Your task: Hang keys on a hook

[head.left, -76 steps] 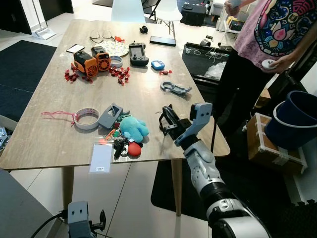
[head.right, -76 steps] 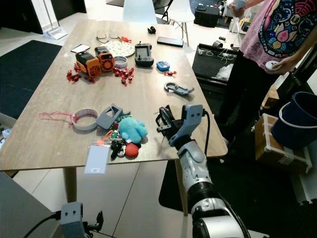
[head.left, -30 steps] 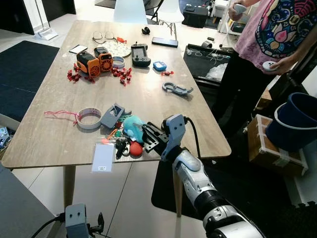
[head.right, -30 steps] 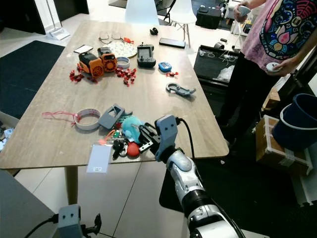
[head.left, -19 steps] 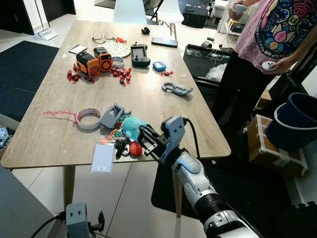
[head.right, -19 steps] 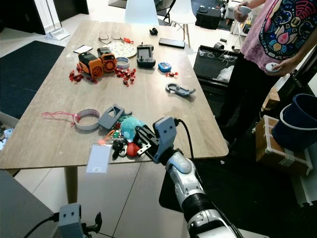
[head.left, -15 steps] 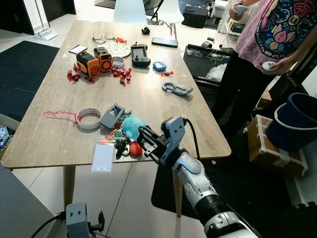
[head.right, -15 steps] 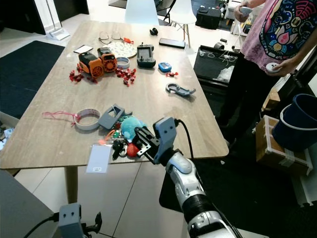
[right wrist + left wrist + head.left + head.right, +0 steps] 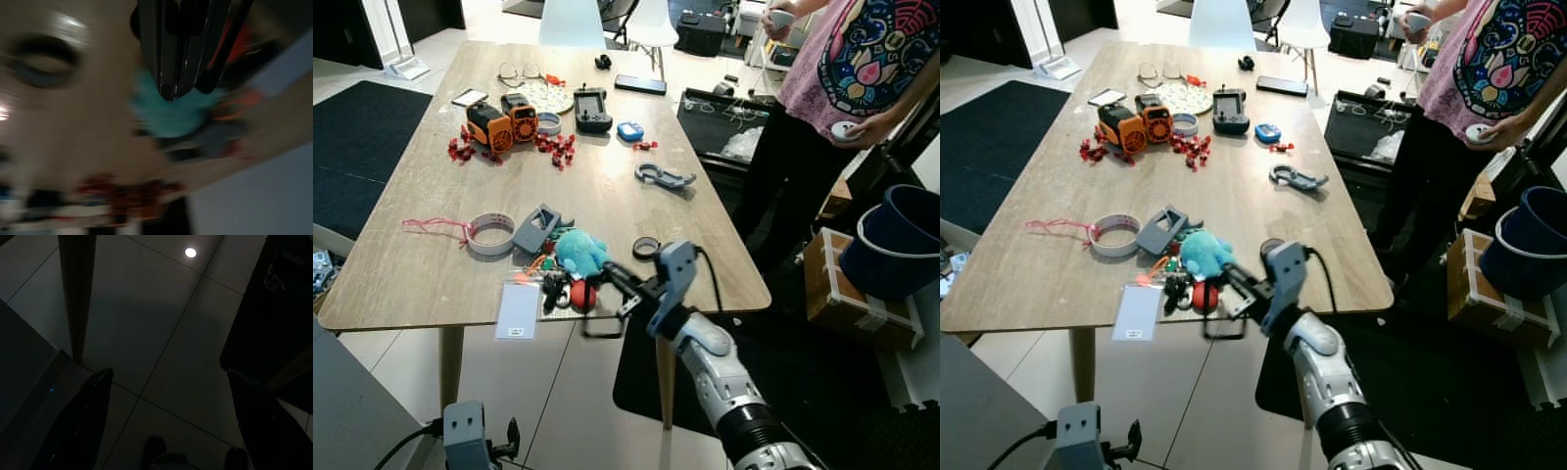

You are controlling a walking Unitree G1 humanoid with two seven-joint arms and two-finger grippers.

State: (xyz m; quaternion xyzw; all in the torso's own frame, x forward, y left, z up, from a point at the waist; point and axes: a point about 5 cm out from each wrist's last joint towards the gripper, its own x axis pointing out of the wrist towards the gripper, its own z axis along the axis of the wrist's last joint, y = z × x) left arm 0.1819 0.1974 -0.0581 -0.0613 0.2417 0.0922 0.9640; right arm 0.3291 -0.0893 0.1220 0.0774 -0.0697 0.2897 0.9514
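Now the right pincer (image 9: 612, 277), black fingers pressed together and holding a black rectangular frame, hovers beside the teal plush-tagged keys (image 9: 566, 281) at the wooden desk's (image 9: 431, 225) front edge.

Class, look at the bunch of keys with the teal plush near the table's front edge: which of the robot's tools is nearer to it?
The right. The right tool sits at the table's front edge, right beside the keys. The left tool hangs far below, in front of the table.

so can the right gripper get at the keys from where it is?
Probably yes. The right gripper sits at the table's near edge, right beside the keys and the teal plush, fingers pointed at them. Nothing stands between.
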